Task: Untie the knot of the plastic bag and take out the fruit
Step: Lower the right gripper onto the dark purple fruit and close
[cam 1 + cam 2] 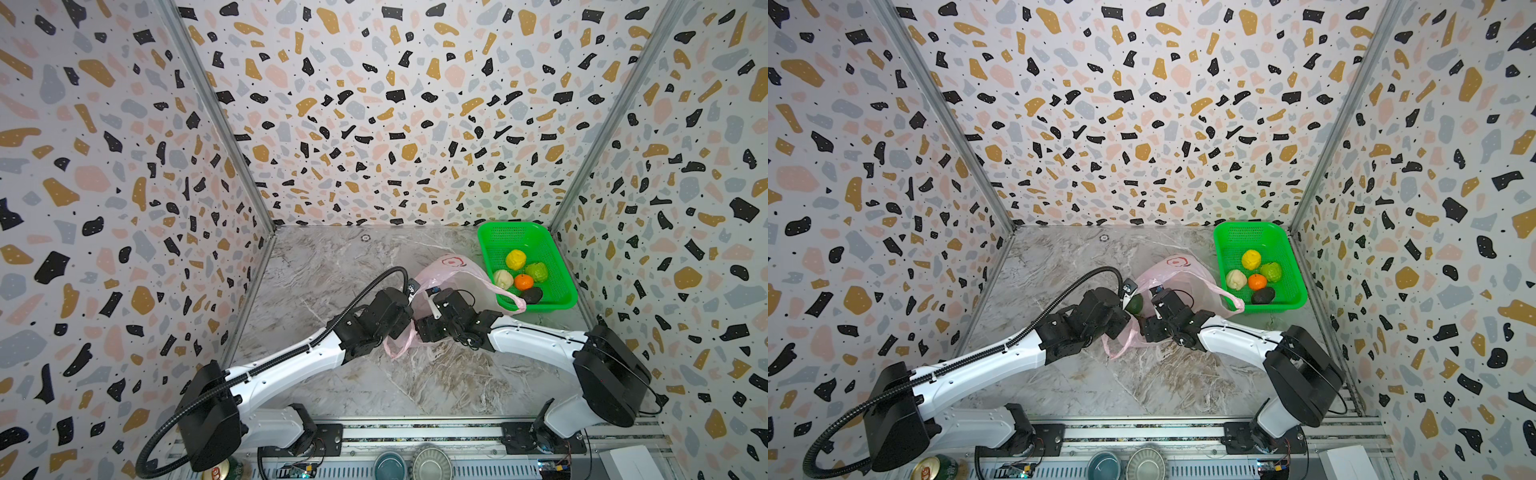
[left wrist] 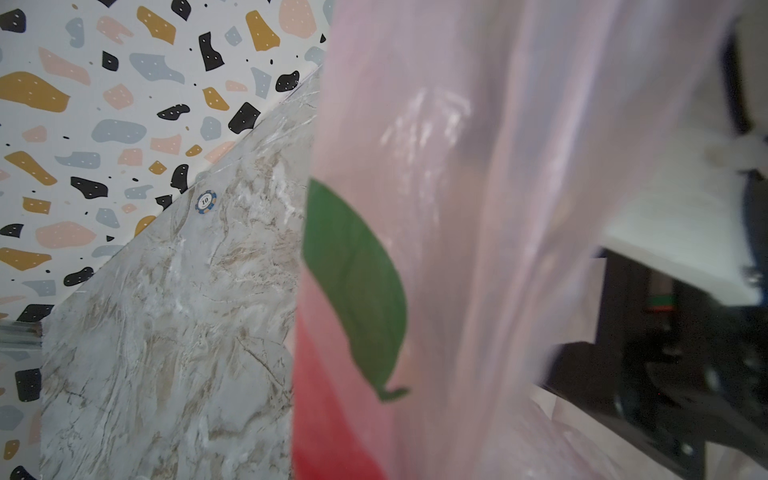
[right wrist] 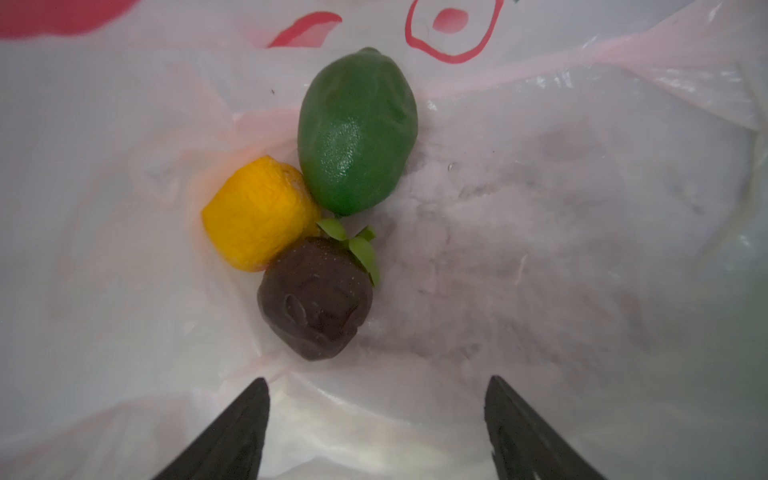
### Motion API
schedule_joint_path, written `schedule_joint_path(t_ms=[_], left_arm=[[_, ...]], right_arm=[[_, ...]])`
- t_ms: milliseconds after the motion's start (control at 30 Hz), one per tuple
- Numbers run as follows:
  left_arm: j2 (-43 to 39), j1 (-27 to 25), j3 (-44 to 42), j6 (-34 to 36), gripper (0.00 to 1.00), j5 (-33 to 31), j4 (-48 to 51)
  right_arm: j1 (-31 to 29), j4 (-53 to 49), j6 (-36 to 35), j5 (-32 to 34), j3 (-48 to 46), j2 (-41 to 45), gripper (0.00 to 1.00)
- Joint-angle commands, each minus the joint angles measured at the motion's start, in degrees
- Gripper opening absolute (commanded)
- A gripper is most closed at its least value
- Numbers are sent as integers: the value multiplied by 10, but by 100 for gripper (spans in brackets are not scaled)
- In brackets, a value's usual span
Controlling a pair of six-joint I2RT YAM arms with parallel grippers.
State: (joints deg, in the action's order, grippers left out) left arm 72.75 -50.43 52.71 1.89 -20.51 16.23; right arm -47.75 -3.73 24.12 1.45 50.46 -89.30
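The plastic bag [image 1: 455,272] [image 1: 1183,274] lies open mid-table, a pink film filling the left wrist view [image 2: 478,249]. The knot is out of view. My left gripper [image 1: 411,291] is shut on the bag's near-left rim and holds it up. My right gripper [image 3: 377,379] is open inside the bag with nothing between its fingers. Ahead of it lie three pieces of fruit: a dark green one [image 3: 357,133] [image 1: 1134,304], a yellow one [image 3: 257,214] and a blackish-brown one [image 3: 313,297]. Several more fruit [image 1: 523,282] sit in the green basket [image 1: 511,226].
The basket stands in the back right corner against the wall, and one bag handle [image 1: 513,301] drapes onto its front. A poker chip [image 1: 365,237] lies near the back wall. Two bowls [image 1: 390,465], a can [image 1: 220,471] and a white box [image 1: 631,461] sit along the front rail.
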Motion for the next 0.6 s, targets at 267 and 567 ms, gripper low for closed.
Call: schedule_joint_path(t_ms=[267, 567], left_arm=[[1, -1, -11, -26, 0, 0, 41], [1, 0, -23, -33, 0, -1, 56]], right_arm=[[11, 95, 123, -40, -18, -38, 93], [43, 144, 185, -26, 65, -118, 98]])
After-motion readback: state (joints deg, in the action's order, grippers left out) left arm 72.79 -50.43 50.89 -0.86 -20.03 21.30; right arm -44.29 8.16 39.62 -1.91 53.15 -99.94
